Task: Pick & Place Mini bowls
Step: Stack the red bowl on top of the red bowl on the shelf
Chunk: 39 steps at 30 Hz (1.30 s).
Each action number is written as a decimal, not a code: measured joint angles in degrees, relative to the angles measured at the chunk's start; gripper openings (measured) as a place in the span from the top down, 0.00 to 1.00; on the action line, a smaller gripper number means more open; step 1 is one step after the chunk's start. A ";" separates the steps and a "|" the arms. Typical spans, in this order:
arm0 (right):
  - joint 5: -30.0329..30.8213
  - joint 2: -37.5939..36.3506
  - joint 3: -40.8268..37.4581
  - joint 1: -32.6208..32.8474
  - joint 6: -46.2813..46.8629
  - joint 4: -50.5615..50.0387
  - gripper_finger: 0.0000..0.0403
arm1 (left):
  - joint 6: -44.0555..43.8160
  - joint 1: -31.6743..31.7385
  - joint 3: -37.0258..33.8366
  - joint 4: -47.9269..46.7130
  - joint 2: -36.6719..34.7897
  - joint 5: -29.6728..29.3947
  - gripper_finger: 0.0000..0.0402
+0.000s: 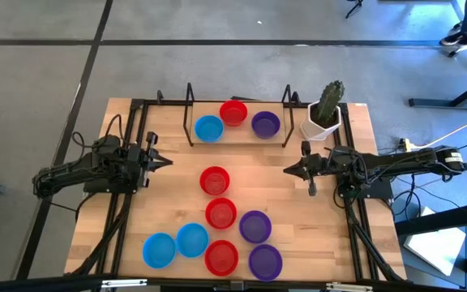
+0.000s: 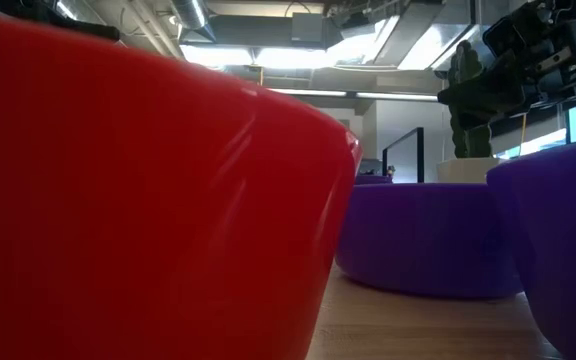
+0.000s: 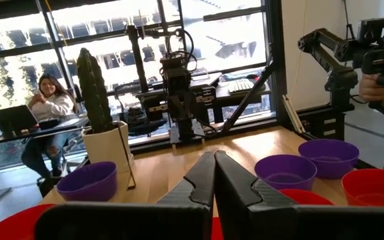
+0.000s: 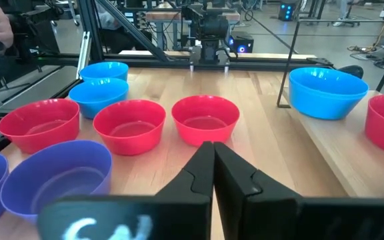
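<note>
Several mini bowls stand upright on the wooden table. A blue bowl (image 1: 208, 128), a red bowl (image 1: 233, 112) and a purple bowl (image 1: 265, 124) sit at the far middle, between two black frame posts. A red bowl (image 1: 215, 180) sits at the centre. Nearer the front edge are red bowls (image 1: 220, 214) (image 1: 221, 257), purple bowls (image 1: 254, 226) (image 1: 264, 262) and blue bowls (image 1: 191, 239) (image 1: 159, 250). My left gripper (image 1: 169, 162) is shut above the table's left side, and my right gripper (image 1: 287, 170) is shut on the right. Both point at the centre and hold nothing.
A white pot with a cactus (image 1: 324, 113) stands at the far right corner. Black frame rails (image 1: 128, 203) run along the table's left and right sides. A person (image 3: 49, 107) sits at a desk beyond the table. Bare wood lies between the centre bowl and each gripper.
</note>
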 joint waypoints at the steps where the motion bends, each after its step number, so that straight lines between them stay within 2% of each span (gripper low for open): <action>1: 0.00 0.00 0.00 0.01 -0.13 0.00 0.98 | 0.00 0.01 0.02 0.00 0.00 0.00 0.99; 21: 0.00 0.02 0.00 -0.01 1.56 -0.01 0.98 | 0.01 0.00 0.00 -0.02 0.00 0.00 0.98; 25: 0.00 0.38 0.00 0.00 1.93 2.69 0.98 | 0.00 0.01 0.02 -0.02 0.00 0.00 0.99; 35: 0.02 8.16 0.00 2.89 0.55 14.14 0.98 | 0.33 0.01 0.00 -0.02 0.00 0.00 0.99; 39: 0.00 12.48 2.47 4.91 -1.04 14.27 0.98 | 0.46 0.01 0.00 0.02 0.00 -1.12 0.98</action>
